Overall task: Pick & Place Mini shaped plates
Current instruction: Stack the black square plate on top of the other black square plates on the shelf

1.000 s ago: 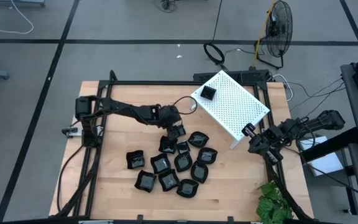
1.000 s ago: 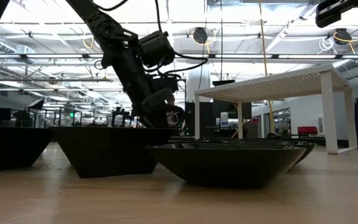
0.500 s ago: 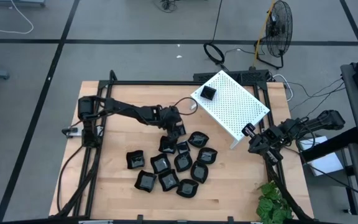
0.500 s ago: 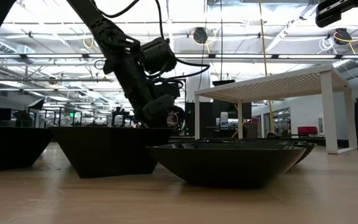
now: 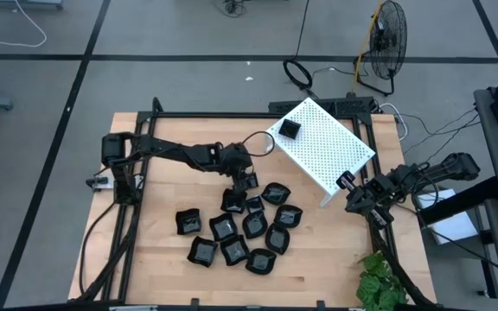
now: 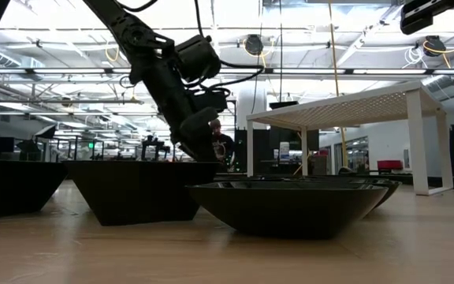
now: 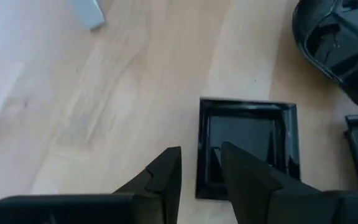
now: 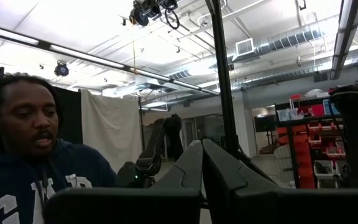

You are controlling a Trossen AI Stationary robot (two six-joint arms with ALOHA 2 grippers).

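Left gripper (image 7: 199,168) fingers slightly apart, straddling near rim of a square mini plate (image 7: 247,144), which lies just ahead, probably still on the table (image 5: 145,233) at the cluster's far side. Right gripper (image 5: 353,194), together, waits off the right edge by white rack (image 5: 322,142).

Industrial lab hall — marked by exposed ceiling ducts (image 8: 272,37), a concrete floor (image 5: 188,52), a floor fan (image 5: 387,39) and red storage shelving (image 8: 300,146).

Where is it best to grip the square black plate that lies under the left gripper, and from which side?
Probably by its raised rim, from above: the square plate lies flat on the table, and the left gripper already straddles one straight edge, one finger outside, the other inside.
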